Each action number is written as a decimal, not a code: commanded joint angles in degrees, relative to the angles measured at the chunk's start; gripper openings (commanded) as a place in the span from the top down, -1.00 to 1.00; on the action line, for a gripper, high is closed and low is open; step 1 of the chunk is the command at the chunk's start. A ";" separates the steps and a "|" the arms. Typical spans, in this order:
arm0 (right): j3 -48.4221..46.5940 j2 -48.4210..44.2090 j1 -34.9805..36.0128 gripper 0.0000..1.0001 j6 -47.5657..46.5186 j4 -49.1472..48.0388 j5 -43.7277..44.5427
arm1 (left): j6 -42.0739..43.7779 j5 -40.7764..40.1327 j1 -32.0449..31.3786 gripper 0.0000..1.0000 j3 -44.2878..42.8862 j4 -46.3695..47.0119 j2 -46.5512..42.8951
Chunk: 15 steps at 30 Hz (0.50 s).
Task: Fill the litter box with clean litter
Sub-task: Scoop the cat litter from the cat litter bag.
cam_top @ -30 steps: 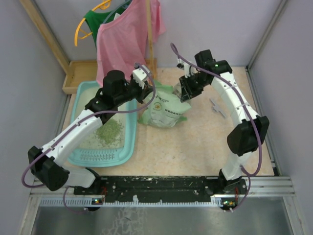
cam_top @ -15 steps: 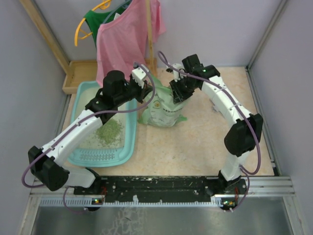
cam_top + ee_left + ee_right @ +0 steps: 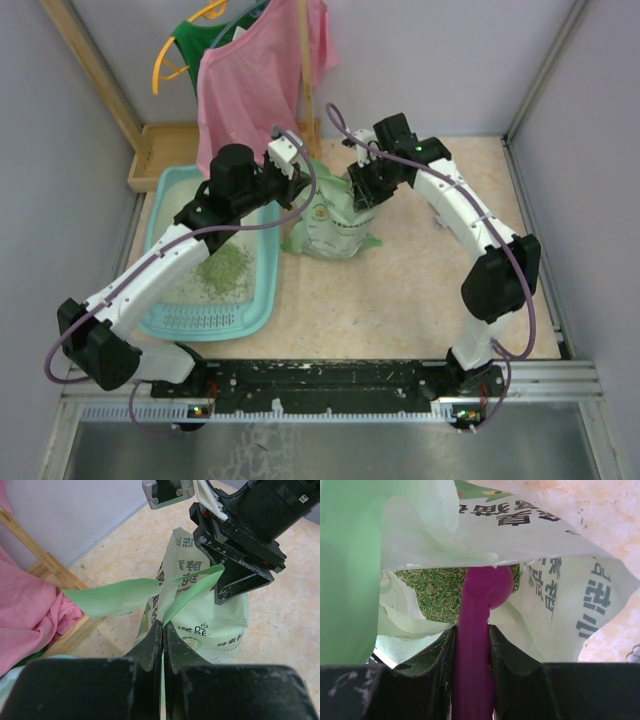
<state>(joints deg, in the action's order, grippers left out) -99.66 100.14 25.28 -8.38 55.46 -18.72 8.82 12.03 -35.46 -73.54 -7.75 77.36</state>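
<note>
On the bench (image 3: 400, 300), the litter box (image 3: 265, 290) sits at the left, with clean litter (image 3: 225, 268) heaped on its base. Beside it stands the bag (image 3: 335, 225), its edge pinched by the fully closed left claw (image 3: 162, 630). The right claw (image 3: 471, 630) clamps a magenta scoop (image 3: 475, 605) at the bag's mouth.

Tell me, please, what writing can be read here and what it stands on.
Large dark Chinese characters on the bag: upside down and creased, not readable.
Small print in its round emblem: too small to read.
</note>
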 commanded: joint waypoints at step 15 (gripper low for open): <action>-16.46 4.93 -10.72 1.00 -3.91 7.90 4.92 | -0.66 -2.82 0.24 1.00 -0.54 2.83 -5.21</action>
<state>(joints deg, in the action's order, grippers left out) -111.00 104.64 19.11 -9.15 65.04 -21.43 8.78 10.44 -35.46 -73.12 -9.02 75.77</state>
